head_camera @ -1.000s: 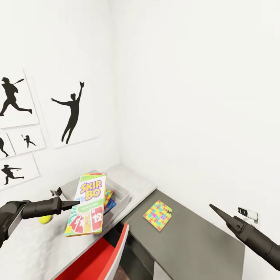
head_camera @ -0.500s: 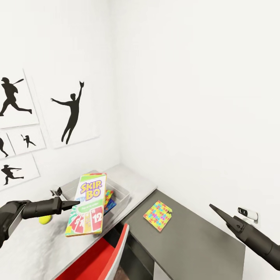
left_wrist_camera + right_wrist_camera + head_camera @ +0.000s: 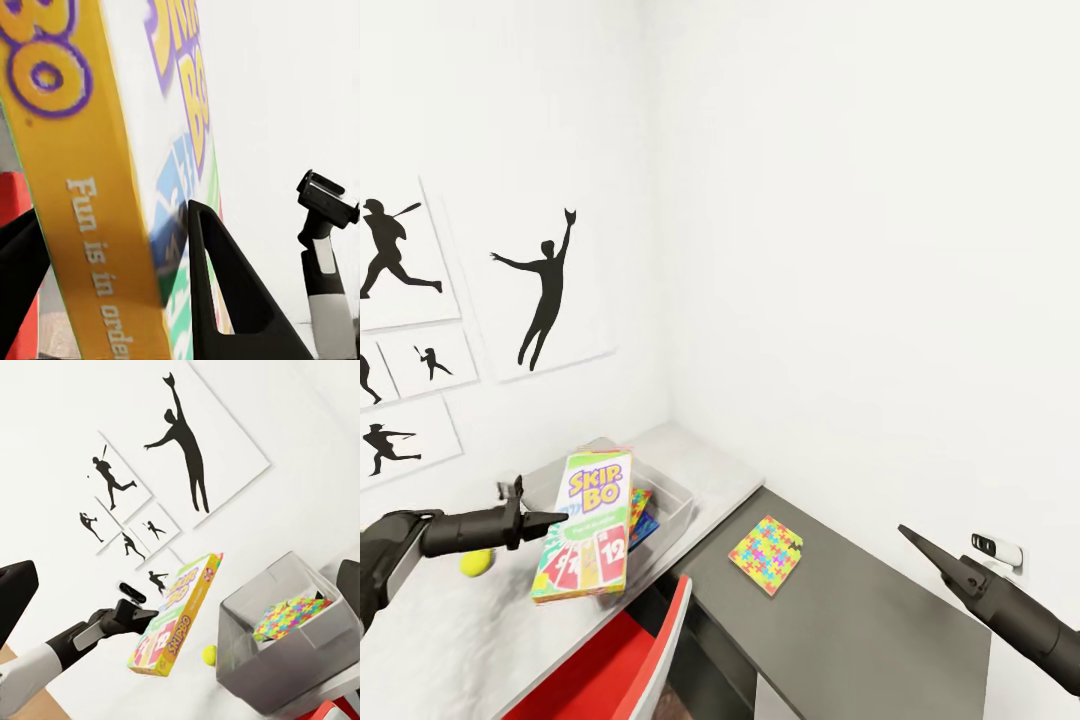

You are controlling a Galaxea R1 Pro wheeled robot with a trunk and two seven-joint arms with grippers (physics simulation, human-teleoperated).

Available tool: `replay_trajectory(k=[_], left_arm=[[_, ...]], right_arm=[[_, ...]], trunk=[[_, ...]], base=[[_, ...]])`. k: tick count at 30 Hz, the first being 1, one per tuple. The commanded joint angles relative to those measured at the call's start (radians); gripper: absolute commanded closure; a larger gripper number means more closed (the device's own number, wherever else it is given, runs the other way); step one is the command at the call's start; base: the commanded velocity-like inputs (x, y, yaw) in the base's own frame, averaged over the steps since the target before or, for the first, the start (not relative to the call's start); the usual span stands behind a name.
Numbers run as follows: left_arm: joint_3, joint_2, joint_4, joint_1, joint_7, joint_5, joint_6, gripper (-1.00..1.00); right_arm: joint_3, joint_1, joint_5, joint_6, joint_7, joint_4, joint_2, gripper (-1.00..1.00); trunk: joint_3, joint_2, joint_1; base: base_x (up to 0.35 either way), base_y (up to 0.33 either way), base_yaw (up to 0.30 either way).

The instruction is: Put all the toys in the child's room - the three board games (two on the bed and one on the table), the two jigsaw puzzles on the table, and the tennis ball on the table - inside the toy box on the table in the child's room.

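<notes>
My left gripper (image 3: 555, 521) is shut on the long edge of the SKIP-BO board game (image 3: 585, 527) and holds it in the air, tilted, at the near side of the grey toy box (image 3: 678, 508). Up close, the fingers (image 3: 225, 300) pinch the box's orange edge (image 3: 82, 225). Colourful flat boxes (image 3: 639, 510) lie inside the toy box, one with jigsaw print (image 3: 289, 615). The tennis ball (image 3: 477, 563) rests on the pale table (image 3: 710, 465) below my left arm. A jigsaw puzzle (image 3: 765, 553) lies on the dark cabinet. My right gripper (image 3: 908, 533) hovers open at the right.
A red chair (image 3: 625, 660) stands against the table's front edge. The dark olive-grey cabinet (image 3: 860, 630) adjoins the table on the right. White walls meet in a corner behind; silhouette pictures (image 3: 545, 290) hang on the left wall.
My left gripper has rolled slightly and the SKIP-BO box has tipped a little flatter and lower. The right arm and the other toys have not moved.
</notes>
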Motion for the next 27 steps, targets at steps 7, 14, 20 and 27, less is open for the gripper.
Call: replay_trajectory(k=[7, 14, 20, 27], left_arm=[[0.073, -0.043, 0.002, -0.069, 0.229, 0.007, 0.046, 1.00], [0.167, -0.098, 0.002, -0.091, 0.470, 0.011, 0.058, 1.00], [0.180, -0.145, 0.002, -0.150, 0.636, 0.012, 0.058, 1.00], [0.246, -0.195, 0.002, -0.173, 0.799, 0.013, 0.056, 1.00]], right_arm=[[-0.001, -0.001, -0.003, 0.009, 0.006, 0.000, -0.001, -1.00], [-0.001, -0.001, -0.004, 0.010, 0.006, 0.000, 0.000, -1.00], [-0.001, -0.001, -0.004, 0.010, 0.006, 0.000, -0.001, -1.00], [-0.001, -0.001, -0.004, 0.010, 0.005, 0.000, 0.000, -1.00]], trunk=[[0.000, -0.001, 0.000], [0.000, -0.001, 0.000], [0.000, -0.001, 0.000], [0.000, -0.001, 0.000]], base=[[0.000, 0.000, 0.000], [0.000, 0.000, 0.000], [0.000, 0.000, 0.000], [0.000, 0.000, 0.000]])
